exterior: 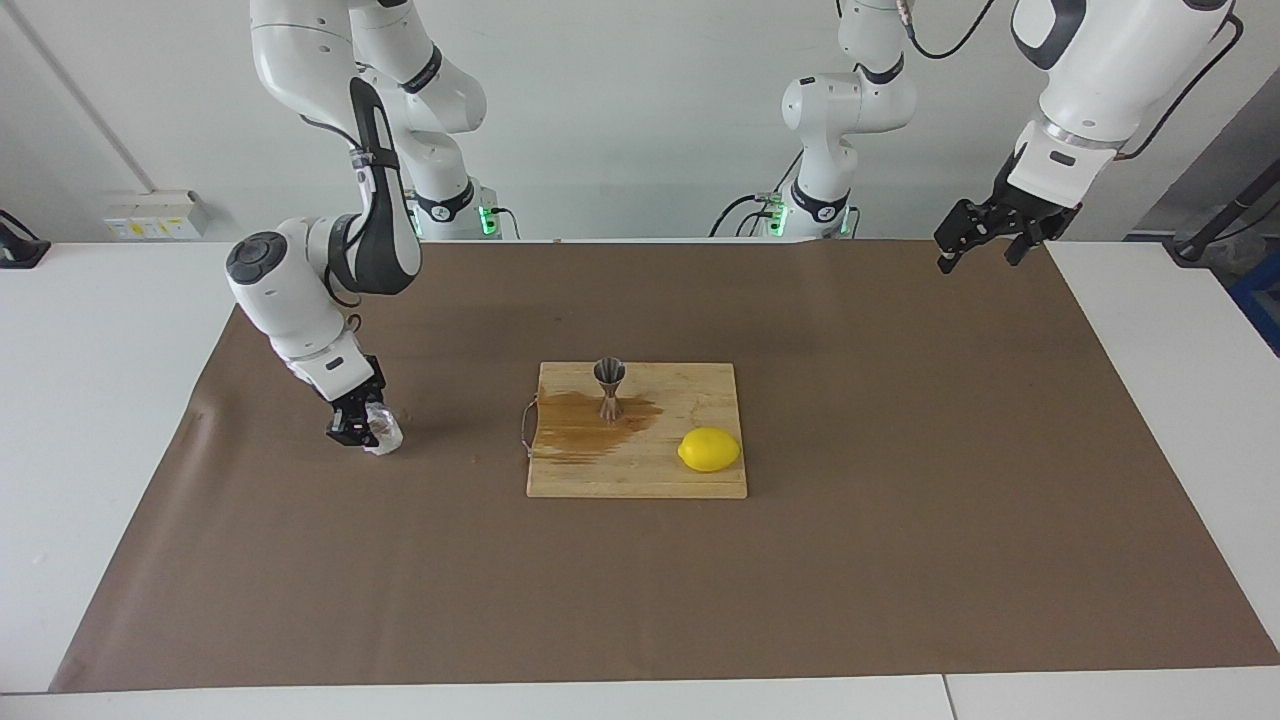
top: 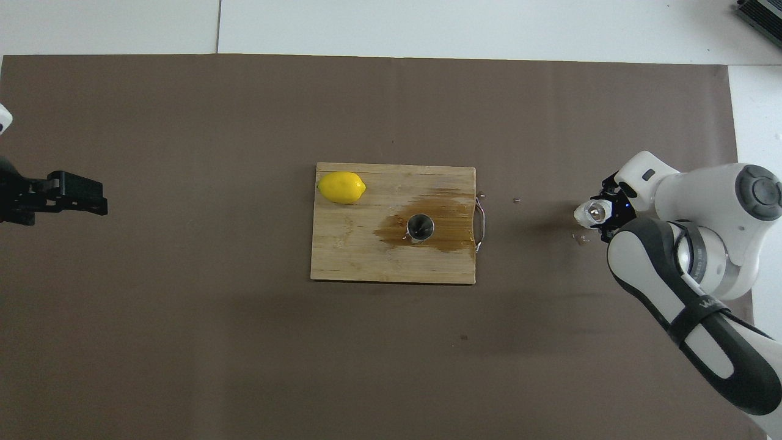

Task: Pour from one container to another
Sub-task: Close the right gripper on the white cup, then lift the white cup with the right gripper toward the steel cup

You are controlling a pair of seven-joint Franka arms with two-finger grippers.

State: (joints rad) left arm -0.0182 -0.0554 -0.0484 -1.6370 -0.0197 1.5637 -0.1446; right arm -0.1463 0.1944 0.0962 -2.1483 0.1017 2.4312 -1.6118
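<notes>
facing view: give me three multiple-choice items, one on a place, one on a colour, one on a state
1. Where does the shiny steel hourglass jigger stand?
A. on the wooden cutting board
B. on the brown paper
C. in a gripper

2. What colour is the oval fruit on the board?
A. green
B. yellow
C. red

3. What is the right gripper doing?
A. hanging open
B. gripping the jigger
C. shut on the crinkled translucent white plastic cup

Answers: 1 A, it stands in the board's wet stain; 2 B, a yellow lemon; 3 C, its jaws clamp the cup.

Two glossy white robot arms with dark grey joint bands, black cables, and black two-finger grippers.
</notes>
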